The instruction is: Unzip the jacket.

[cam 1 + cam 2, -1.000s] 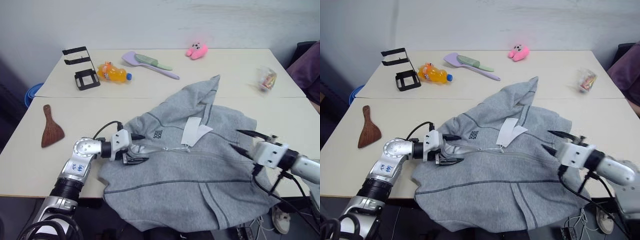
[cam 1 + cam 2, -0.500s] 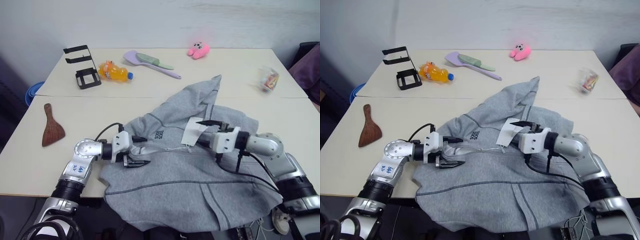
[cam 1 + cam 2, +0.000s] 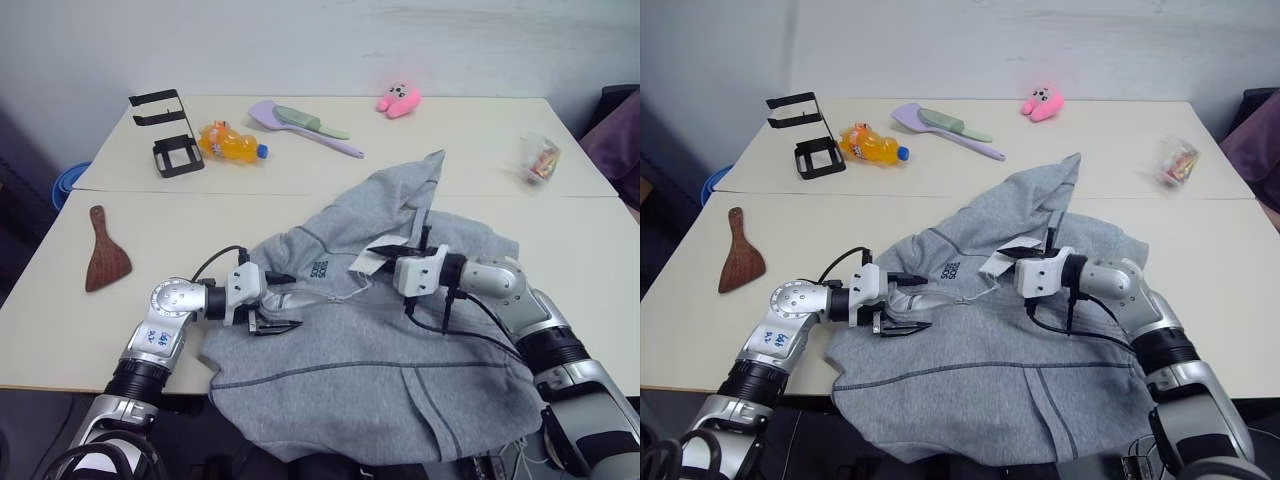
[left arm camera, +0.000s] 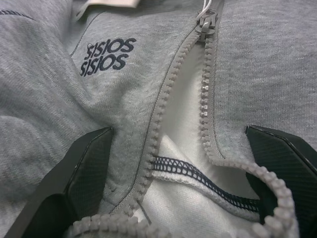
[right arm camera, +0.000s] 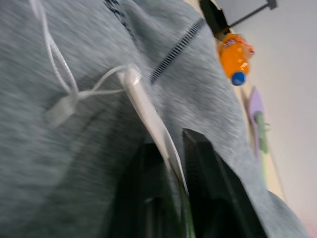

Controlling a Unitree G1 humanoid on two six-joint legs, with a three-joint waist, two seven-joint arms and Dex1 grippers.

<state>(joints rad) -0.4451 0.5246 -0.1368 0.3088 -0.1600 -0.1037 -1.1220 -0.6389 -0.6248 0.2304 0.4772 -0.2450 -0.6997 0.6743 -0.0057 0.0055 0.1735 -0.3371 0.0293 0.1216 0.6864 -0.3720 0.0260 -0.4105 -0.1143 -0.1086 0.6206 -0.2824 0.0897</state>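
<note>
Arms both reach in over the jacket (image 3: pixel 400 350) from opp. sides, roughly level w/ the counter (image 3: pixel 180 240). Left arm comes in from the near-left, forearm low, left gripper (image 3: pixel 278 300) pointing toward the jacket's middle; its fingers (image 4: pixel 74 183) stand wide apart, straddling the open top of the zipper where the white lining shows, one finger on the cloth each side, nothing pinched between. Right arm bends at the elbow over the jacket's right half, wrist turned back toward the left, right gripper (image 3: pixel 1012 262) over the jacket's middle, well to the right of the collar; its fingers (image 5: pixel 200 173) are closed on the white paper tag (image 3: pixel 1002 260), which stands edge-on between them w/ its thin string running to the fabric. Jacket lies front-up, spread across the near half of the counter, near side hanging off the near edge, one sleeve pointing away toward the far-right; long axis runs left-to-right, zipper line (image 4: pixel 205 89) slanting from the chest, slider (image 4: pixel 206 19) still near the top, dark logo (image 4: pixel 106 53) just beside it on the left-arm side. Beyond: wooden spatula (image 3: pixel 104 264) at left, orange bottle (image 3: pixel 228 143), black stand (image 3: pixel 165 135), lilac brush (image 3: pixel 300 125), pink plush (image 3: pixel 397 99), small packet (image 3: pixel 538 158) far right.
</note>
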